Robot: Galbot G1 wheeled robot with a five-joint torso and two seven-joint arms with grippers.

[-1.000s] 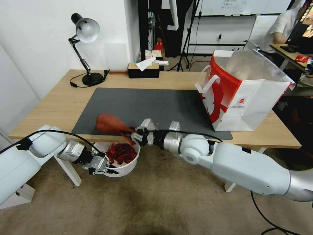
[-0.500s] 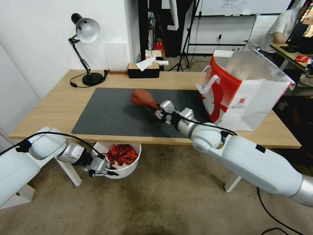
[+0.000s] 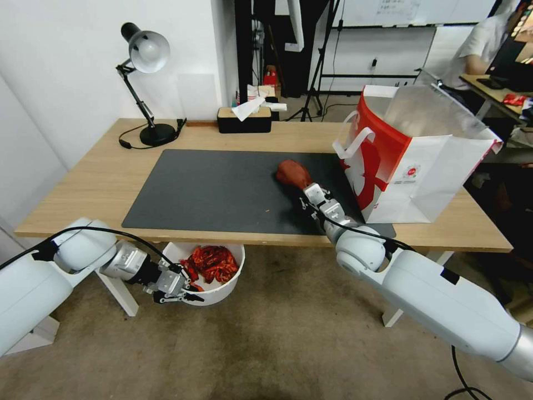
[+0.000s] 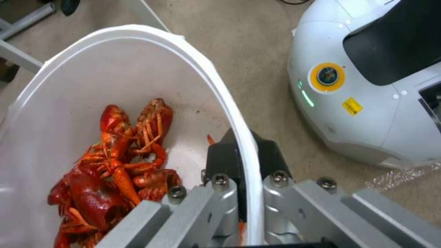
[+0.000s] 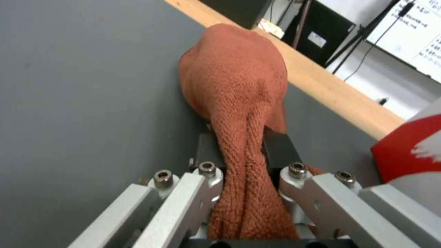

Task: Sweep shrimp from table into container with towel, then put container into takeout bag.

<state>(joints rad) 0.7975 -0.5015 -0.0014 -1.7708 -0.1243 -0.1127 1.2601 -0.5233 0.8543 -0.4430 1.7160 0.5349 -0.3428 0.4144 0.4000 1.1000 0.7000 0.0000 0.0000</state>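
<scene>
Sweeping looks finished: the crayfish-like shrimp [image 4: 115, 162] lie heaped in the white container [image 3: 225, 289], which the left gripper [image 4: 239, 193] holds below the table's [image 3: 100, 183] near edge, jaws clamped on its rim. The right gripper [image 5: 243, 151] pinches the brick-red towel [image 3: 292, 172] over the dark mat [image 3: 222, 189], right of centre, near the takeout bag [image 3: 422, 166] (mouth open). Next: lay the towel down, then carry the container to the bag.
</scene>
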